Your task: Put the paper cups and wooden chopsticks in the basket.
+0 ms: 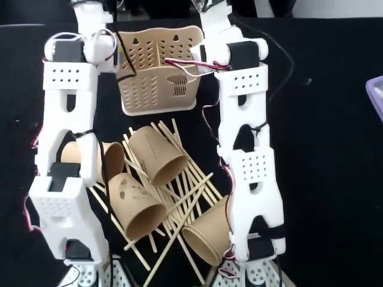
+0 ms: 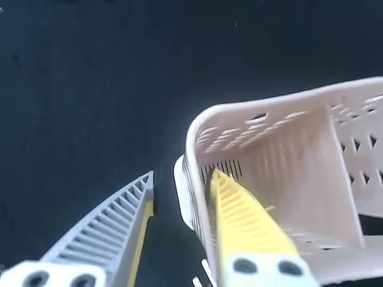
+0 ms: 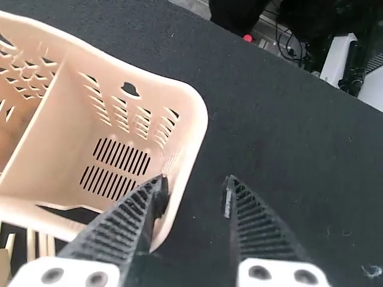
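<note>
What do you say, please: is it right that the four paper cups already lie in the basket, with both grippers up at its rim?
Not quite: the high view shows the four paper cups lying on the table among the chopsticks, outside the basket. Both grippers are at its rim.

You have four paper cups point(image 1: 157, 154) to count: that upper cup, a left cup point(image 1: 111, 160), a middle cup point(image 1: 135, 206) and a lower cup point(image 1: 208, 238). There is one basket point(image 1: 157, 89). The wooden chopsticks point(image 1: 192, 189) lie crossed in one heap, too tangled for an exact count.
</note>
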### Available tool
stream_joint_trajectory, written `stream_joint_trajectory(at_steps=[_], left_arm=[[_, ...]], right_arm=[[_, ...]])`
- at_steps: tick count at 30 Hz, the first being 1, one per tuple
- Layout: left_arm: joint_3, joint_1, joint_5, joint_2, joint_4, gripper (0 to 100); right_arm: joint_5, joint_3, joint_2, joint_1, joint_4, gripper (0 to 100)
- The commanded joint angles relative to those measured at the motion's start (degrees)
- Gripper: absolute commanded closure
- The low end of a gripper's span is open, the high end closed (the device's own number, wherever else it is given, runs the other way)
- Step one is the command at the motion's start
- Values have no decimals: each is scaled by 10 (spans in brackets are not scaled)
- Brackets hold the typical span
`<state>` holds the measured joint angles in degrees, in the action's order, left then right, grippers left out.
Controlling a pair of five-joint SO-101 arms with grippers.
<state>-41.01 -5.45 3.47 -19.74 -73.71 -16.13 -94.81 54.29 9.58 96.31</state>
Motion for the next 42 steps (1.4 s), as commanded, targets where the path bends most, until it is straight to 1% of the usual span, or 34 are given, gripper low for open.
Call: stream_joint_trajectory(at_steps=[1,12,18,23,26,31,38,42], left_arm=[[-56,-17,5,11,-2,839],[-79,-19,5,16,-5,837],[-80,-15,5,11,-26,837],[-86,-20,4,16,-25,835],[-116,-21,2,17,-35,809],[-239,-50,-69,14,-111,775],[-355,-68,-70,16,-274,776],[-343,-111,-71,30,-273,777]], right_arm=[[-3,-8,-56,-15,-25,843],[-3,-5,-95,-13,-20,843],[-3,-7,-52,-16,-10,839],[-3,-8,-48,-23,-6,838],[-2,-8,-75,-30,-3,838],[17,-7,-142,-47,31,838],[18,-3,-159,-97,51,838],[18,-2,-160,-131,52,838]])
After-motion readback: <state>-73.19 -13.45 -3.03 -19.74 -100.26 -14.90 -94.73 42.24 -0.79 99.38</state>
